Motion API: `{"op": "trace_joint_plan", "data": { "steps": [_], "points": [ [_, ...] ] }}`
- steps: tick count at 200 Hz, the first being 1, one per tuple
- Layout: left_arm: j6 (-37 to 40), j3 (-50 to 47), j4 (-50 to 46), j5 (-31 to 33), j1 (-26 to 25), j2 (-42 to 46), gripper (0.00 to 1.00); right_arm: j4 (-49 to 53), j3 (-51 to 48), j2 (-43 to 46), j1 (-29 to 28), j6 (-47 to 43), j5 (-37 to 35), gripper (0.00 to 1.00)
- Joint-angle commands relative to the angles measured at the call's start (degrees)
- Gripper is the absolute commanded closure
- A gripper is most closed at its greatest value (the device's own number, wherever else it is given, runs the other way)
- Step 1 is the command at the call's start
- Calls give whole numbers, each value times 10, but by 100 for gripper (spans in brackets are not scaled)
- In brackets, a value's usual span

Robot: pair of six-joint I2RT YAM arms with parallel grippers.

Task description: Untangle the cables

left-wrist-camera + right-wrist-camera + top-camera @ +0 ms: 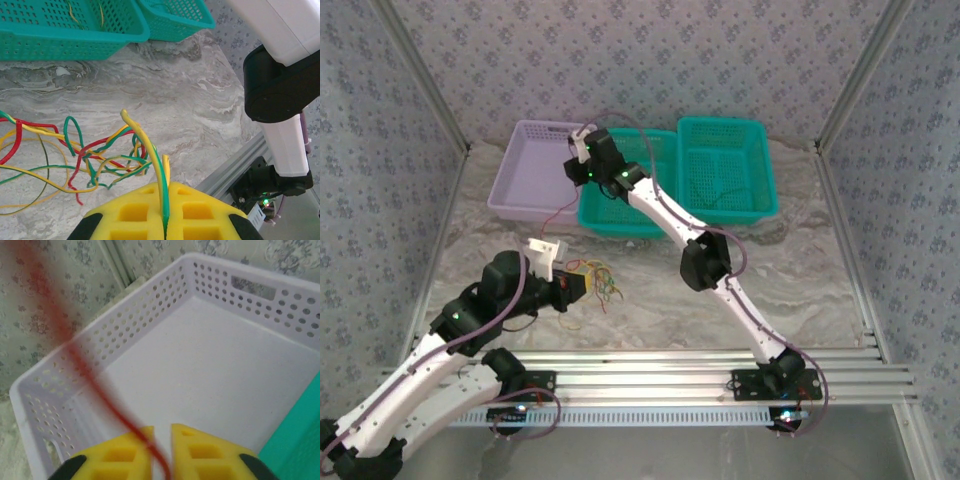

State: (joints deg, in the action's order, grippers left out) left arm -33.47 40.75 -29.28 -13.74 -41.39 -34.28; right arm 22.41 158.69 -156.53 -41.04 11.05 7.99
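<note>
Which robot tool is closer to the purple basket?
Right. The right tool hangs over the purple basket; the left tool is farther away, at the cables on the table.

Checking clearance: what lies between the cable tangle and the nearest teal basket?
Bare marble tabletop lies between the cable tangle and the teal basket, clearest in the left wrist view.

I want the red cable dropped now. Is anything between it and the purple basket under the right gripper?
Nothing visible does. The red cable passes between the parted fingers of the right gripper, above the bare floor of the purple basket.
</note>
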Motion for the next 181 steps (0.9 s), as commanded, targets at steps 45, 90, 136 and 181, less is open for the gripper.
{"op": "trace_joint_plan", "data": {
  "steps": [45, 90, 136, 181],
  "points": [
    [2, 6, 28, 1, -13, 1, 100, 41, 4, 16, 10, 14, -2, 35],
    [-4, 13, 28, 12, -28, -2, 100, 34, 21, 80, 20, 4, -2, 5],
    [-5, 28, 18, 26, -38, 11, 100, 84, -95, 206, 22, -31, -23, 0],
    [-32, 35, 20, 54, -40, 11, 100, -24, -441, 466, 24, -41, -9, 0]
  ]
}}
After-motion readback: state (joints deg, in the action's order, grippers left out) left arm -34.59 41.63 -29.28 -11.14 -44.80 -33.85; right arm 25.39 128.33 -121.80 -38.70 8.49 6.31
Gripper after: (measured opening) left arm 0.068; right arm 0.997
